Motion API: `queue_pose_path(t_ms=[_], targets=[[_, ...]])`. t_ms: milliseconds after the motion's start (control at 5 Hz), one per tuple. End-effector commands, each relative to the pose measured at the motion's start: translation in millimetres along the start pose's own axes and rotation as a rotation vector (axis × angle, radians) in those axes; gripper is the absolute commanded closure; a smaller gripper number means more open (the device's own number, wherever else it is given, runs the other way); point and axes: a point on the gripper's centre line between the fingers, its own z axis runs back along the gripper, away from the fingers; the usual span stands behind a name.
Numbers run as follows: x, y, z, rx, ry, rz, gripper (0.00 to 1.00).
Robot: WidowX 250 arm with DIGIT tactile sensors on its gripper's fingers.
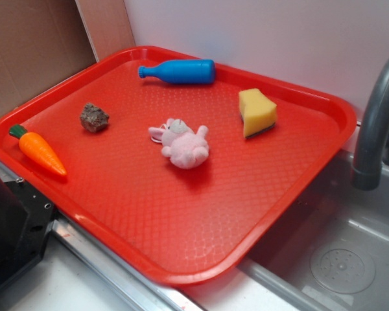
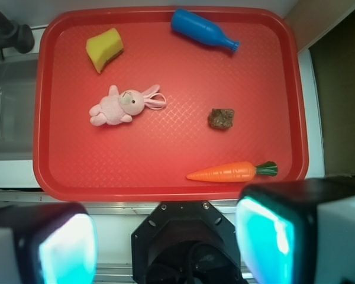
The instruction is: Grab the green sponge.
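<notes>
The green sponge (image 1: 257, 112) is a yellow foam wedge with a thin dark layer along its lower face. It lies on the red tray (image 1: 201, 246) at the far right; in the wrist view it sits at the tray's upper left (image 2: 103, 48). My gripper (image 2: 165, 245) is open and empty, high up, about over the tray's near edge. Its two teal-padded fingers (image 2: 68, 251) frame the bottom of the wrist view. The gripper is out of the exterior view.
On the tray (image 2: 165, 177): a pink plush rabbit (image 1: 183, 144) at centre, a blue bottle (image 1: 178, 71) at the back, a brown rock (image 1: 94, 117), an orange carrot (image 1: 39, 150) at the left. A grey sink (image 1: 340, 259) and faucet (image 1: 376, 123) stand to the right.
</notes>
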Motion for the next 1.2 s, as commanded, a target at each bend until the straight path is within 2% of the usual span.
queue_pose_path(t_ms=[0, 200, 400, 600, 1000], targets=[[0, 0, 0, 0.000, 0.000, 0.000, 0.00], [37, 3, -45, -0.061, -0.056, 0.223, 0.00], [83, -29, -65, -0.071, -0.145, 0.381, 0.00], [125, -50, -97, -0.105, -0.154, 0.508, 0.00], [125, -50, -97, -0.105, -0.154, 0.508, 0.00]])
